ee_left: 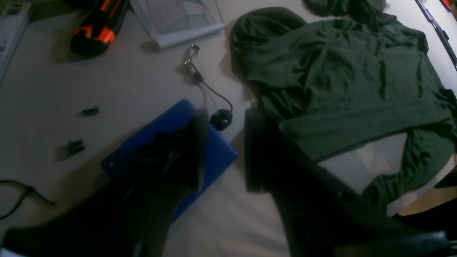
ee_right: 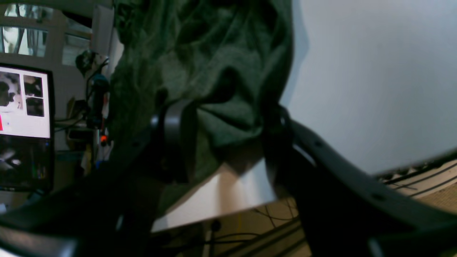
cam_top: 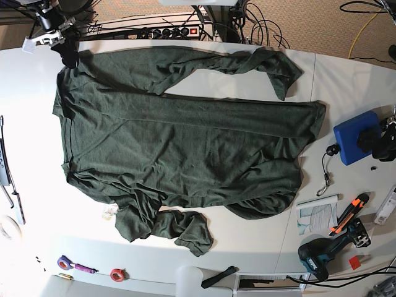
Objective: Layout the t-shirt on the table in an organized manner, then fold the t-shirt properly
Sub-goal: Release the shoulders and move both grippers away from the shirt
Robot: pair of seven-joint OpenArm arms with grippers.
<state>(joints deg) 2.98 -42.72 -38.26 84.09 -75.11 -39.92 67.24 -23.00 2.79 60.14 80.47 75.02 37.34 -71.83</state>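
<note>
A large dark green, faintly heathered t-shirt of thin soft fabric is seen spread across most of the wide white smooth tabletop, wrinkled, with one long sleeve folded along the far edge and the other bunched near the opposite edge.

In the base view, the right claw is found at the upper left corner of the garment, at the tabletop's edge. In the right wrist view, a bunched fold of the green fabric is seen between the two dark fingers of the right claw, which are set fairly wide apart; how firmly the t-shirt is held, if at all, cannot be told.

The left claw is seen at the right side of the base view, above a flat blue rectangular plastic box, well apart from the shirt's hem. In the left wrist view, its fingers are spread, with nothing between them, above the blue box and bare tabletop, with the shirt lying just beside.

A thin black cord with a metal clip lies between the blue box and the shirt. A teal and black power drill rests near the tabletop's corner.
</note>
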